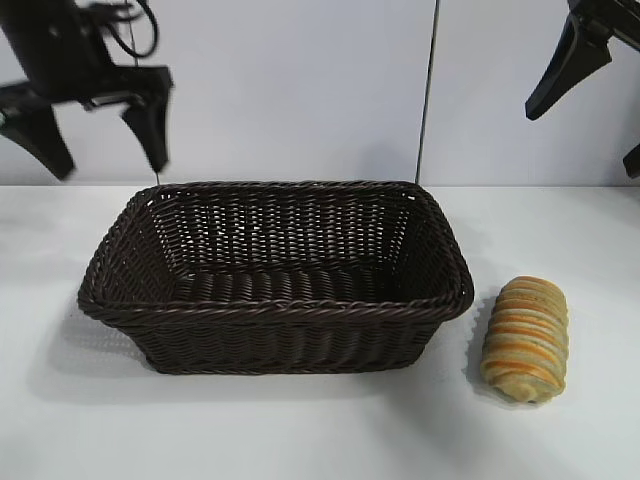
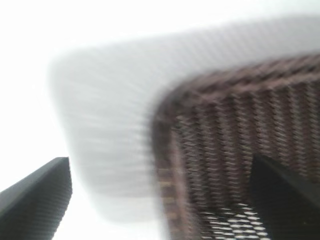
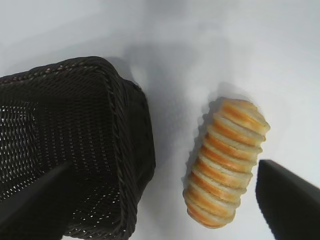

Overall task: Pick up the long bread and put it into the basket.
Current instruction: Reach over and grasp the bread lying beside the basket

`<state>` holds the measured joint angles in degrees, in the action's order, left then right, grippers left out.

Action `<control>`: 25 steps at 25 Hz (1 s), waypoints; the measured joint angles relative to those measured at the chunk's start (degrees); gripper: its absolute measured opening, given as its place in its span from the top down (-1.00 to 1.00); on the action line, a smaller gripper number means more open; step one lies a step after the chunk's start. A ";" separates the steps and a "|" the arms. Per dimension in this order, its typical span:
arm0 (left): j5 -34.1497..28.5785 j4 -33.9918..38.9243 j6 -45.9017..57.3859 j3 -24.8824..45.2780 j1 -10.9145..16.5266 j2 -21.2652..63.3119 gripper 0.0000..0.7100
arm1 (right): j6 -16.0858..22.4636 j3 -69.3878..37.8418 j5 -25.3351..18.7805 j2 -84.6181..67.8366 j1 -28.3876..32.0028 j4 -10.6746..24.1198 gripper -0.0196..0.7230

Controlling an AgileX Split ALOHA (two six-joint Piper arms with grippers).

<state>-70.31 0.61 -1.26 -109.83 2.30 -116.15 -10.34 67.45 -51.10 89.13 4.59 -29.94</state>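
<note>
Exterior view: the wicker basket [image 1: 275, 275] sits mid-table with nothing visible inside it. The long bread [image 1: 526, 338] lies on the white table [image 1: 320, 430] just beside the basket's right end wall, apart from it, its length running roughly parallel to that wall. The left gripper [image 1: 95, 130] hangs high above the basket's left rear corner, its two dark fingers spread apart and holding nothing. The right gripper [image 1: 590, 110] hangs high at the upper right, above and behind the bread; only part of it shows, fingers apart, empty. Judgement: the bread is on the right arm's side, so the right arm looks better placed to take it, and the left arm stands clear of the basket opening.

Left wrist view: blurred. It shows a corner of the basket [image 2: 240, 165] and bare table [image 2: 105, 115] between two widely separated dark fingers [image 2: 35, 200]. No bread appears here.

Right wrist view: the bread [image 3: 225, 162] lies between the right gripper's fingers [image 3: 287, 197], which stand wide and well above it, nothing clamped. The basket's end wall [image 3: 135, 150] is near the bread's flank, with a strip of table between. Judgement: the spread brackets the loaf across its narrow width, suiting a straight descent; the task has not progressed, since the bread is untouched outside the basket.
</note>
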 joint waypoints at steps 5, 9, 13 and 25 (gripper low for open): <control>-0.40 0.22 -2.00 -0.15 10.61 3.29 -0.96 | -0.23 0.00 0.02 0.00 0.00 0.00 -0.92; -0.54 -6.81 -4.96 -0.15 18.44 9.43 -0.96 | -0.66 0.00 0.02 0.00 0.00 0.00 -0.92; -1.11 -13.74 -7.75 -0.15 21.86 17.72 -0.96 | -1.17 0.00 0.02 0.00 0.00 0.00 -0.92; -2.37 -6.36 -8.46 0.61 3.63 46.85 -0.96 | -1.56 0.00 0.02 0.00 0.00 0.00 -0.92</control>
<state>-72.68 -5.75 -9.72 -109.22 5.94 -69.29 -11.90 67.45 -51.08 89.13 4.59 -29.94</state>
